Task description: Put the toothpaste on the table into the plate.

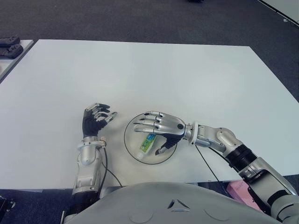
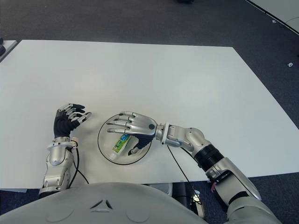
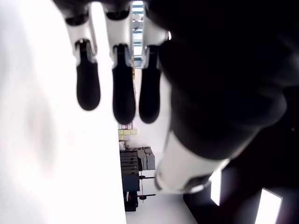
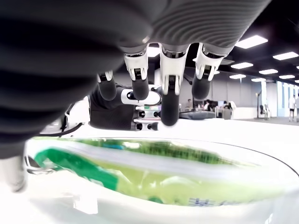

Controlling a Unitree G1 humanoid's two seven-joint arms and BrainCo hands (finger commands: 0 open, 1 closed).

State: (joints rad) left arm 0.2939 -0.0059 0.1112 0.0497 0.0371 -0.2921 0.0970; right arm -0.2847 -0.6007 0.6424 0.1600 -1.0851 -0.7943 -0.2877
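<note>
Green-and-white toothpaste (image 1: 147, 143) lay flat inside the plate (image 1: 131, 150) on the white tabletop (image 1: 187, 79). Right hand (image 1: 159, 127) hovered just above it, fingers spread, gripping nothing. Best next move: lift straight up without nudging the tube. Left hand (image 1: 96, 119) showed left of plate, loosely open, empty.

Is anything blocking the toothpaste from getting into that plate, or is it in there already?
Nothing visible blocks it. The green and white toothpaste tube already lies inside the round, clear, dark-rimmed plate on the white table. The right hand hovers over it, fingers spread and holding nothing. The left hand shows left of the plate.
</note>
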